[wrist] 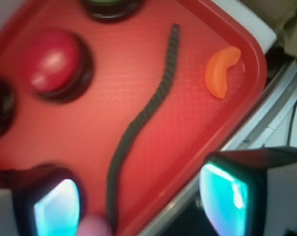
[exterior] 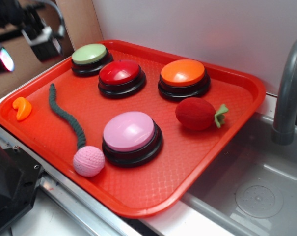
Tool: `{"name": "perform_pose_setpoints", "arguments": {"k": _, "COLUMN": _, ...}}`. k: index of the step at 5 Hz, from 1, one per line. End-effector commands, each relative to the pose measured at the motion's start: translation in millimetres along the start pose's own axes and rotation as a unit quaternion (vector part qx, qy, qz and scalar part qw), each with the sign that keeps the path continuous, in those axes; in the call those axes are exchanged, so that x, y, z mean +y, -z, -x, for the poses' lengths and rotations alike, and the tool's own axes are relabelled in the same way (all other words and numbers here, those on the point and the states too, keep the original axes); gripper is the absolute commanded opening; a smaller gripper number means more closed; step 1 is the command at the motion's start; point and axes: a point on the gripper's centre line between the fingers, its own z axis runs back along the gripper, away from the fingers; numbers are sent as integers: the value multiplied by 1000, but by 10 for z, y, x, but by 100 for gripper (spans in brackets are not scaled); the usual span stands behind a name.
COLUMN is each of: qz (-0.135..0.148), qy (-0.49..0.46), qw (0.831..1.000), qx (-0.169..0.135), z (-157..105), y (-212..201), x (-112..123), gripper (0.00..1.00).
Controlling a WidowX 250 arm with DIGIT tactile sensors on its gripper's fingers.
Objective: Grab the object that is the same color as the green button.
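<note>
The dark green braided rope lies wavy on the left part of the red tray, running from near the green button down to the pink ball. In the wrist view the rope stretches from the top down between my fingers, well below them. My gripper hangs high above the tray's back left corner. The gripper is open with nothing in it. Only the edge of the green button shows at the top of the wrist view.
Red, orange and pink buttons stand on the tray, with a red plush strawberry at the right. An orange curved piece lies at the left rim. A sink and grey faucet are at the right.
</note>
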Motion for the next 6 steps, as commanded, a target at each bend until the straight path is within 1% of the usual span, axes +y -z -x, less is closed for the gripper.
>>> {"name": "perform_pose_setpoints", "arguments": {"k": 1, "qz": -4, "qy": -81, "qw": 994, "qx": -76, "z": -207, "y": 369, "x": 65, "gripper": 100}}
{"name": "perform_pose_setpoints", "arguments": {"k": 3, "qz": -30, "qy": -108, "qw": 992, "qx": -64, "z": -340, "y": 740, "x": 131, "gripper": 100}}
{"name": "perform_pose_setpoints", "arguments": {"k": 4, "qz": -26, "qy": -120, "qw": 991, "qx": -61, "z": -382, "y": 831, "x": 171, "gripper": 100}}
{"name": "perform_pose_setpoints", "arguments": {"k": 5, "qz": -13, "qy": -136, "qw": 989, "qx": -59, "z": -391, "y": 875, "x": 207, "gripper": 100}}
{"name": "perform_pose_setpoints", "arguments": {"k": 6, "qz": -21, "qy": -138, "qw": 988, "qx": -60, "z": -374, "y": 939, "x": 210, "gripper": 63}}
